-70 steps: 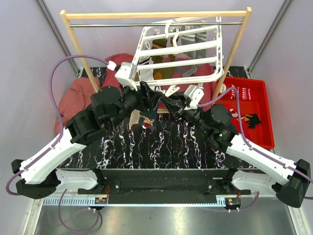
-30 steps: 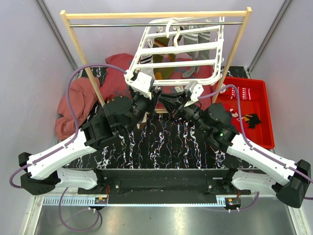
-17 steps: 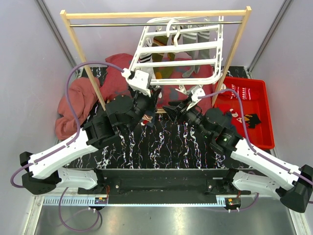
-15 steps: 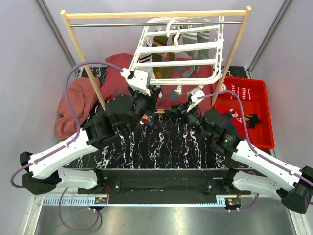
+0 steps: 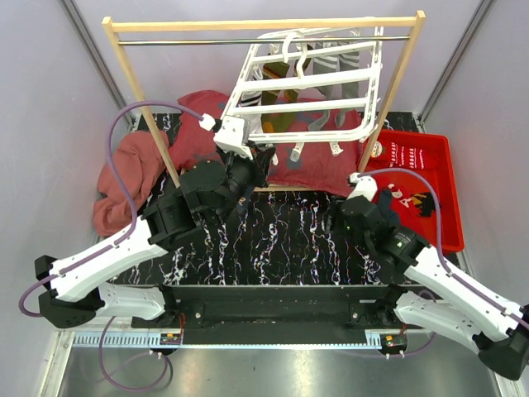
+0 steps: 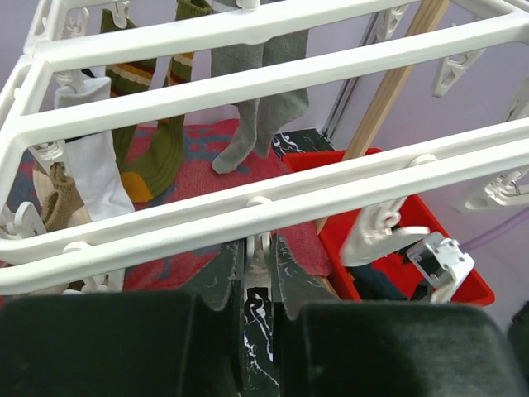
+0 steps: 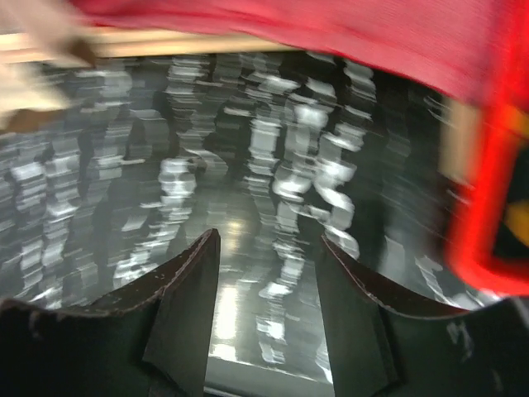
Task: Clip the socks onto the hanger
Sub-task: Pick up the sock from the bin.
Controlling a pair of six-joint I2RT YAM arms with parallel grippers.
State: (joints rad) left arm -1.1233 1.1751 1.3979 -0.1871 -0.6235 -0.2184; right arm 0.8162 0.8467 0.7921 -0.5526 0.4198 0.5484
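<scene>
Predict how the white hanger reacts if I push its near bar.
Likely swings and tilts: the hanger hangs by its hook from the rail. Frame looks like rigid plastic, so it probably moves as one piece. Clipped socks would sway.

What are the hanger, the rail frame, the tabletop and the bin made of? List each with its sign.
Hanger: looks like white moulded plastic, with smooth, slightly glossy bars.
Rail frame: pale wood, matt, probably unfinished.
Tabletop: black with white veining and a sheen. It has a marble look, possibly printed laminate.
Bin: apparently red plastic, with a smooth moulded rim.
</scene>
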